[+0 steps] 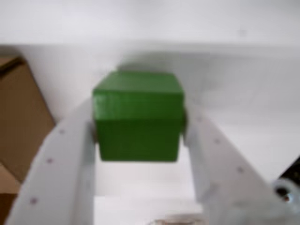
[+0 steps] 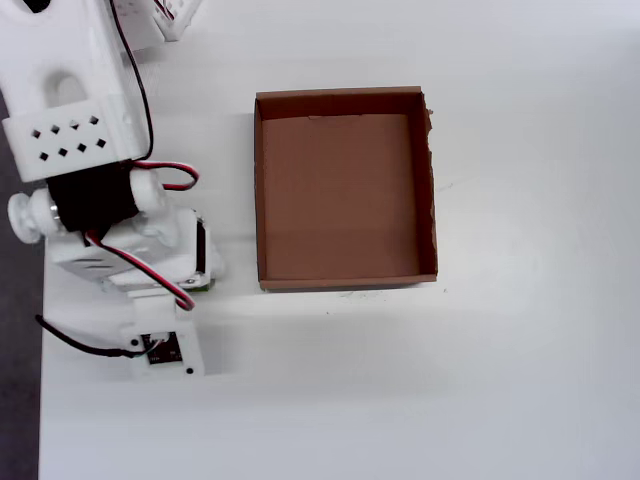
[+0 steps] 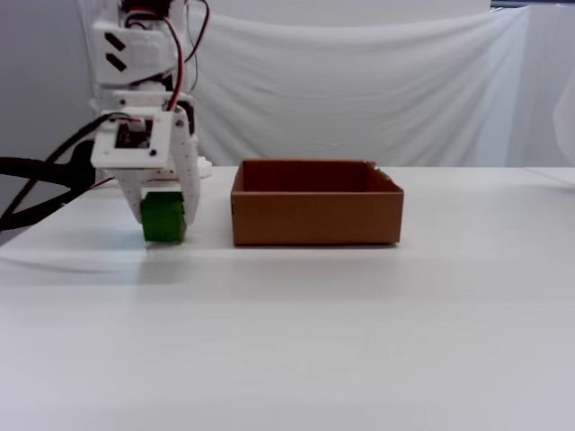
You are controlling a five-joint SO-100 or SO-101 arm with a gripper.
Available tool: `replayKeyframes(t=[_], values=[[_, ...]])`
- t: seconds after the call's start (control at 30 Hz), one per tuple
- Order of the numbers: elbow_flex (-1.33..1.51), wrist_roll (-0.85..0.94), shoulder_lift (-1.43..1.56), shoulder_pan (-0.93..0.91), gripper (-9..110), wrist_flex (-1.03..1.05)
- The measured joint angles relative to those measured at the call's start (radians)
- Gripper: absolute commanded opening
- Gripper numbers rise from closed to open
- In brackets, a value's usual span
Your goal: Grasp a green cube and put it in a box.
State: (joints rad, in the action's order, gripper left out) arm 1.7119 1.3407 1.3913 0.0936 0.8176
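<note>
In the wrist view the green cube [image 1: 137,115] sits between my gripper's [image 1: 138,127] two white fingers [image 1: 65,154], and both press on its sides. In the fixed view the gripper [image 3: 164,222] holds the cube [image 3: 163,219] at or just above the table surface, left of the brown cardboard box [image 3: 314,215]. In the overhead view the arm [image 2: 130,240] covers the cube except for a green sliver [image 2: 204,287]. The box [image 2: 258,190] lies open and empty to the right of it. A corner of the box [image 1: 18,117] shows at the left of the wrist view.
The white table [image 2: 480,380] stretches right of and in front of the box. Red and black cables [image 2: 160,270] run along the arm. A black cable [image 3: 36,189] hangs at the left of the fixed view. A white cloth [image 3: 359,90] forms the backdrop.
</note>
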Motion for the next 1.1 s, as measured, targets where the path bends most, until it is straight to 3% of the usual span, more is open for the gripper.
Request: replayKeyframes(t=[0.63, 1.1], values=[[0.081, -0.041, 0.308, 0.155, 12, 0.058], [0.121, -0.041, 0.347, 0.342, 12, 0.058]])
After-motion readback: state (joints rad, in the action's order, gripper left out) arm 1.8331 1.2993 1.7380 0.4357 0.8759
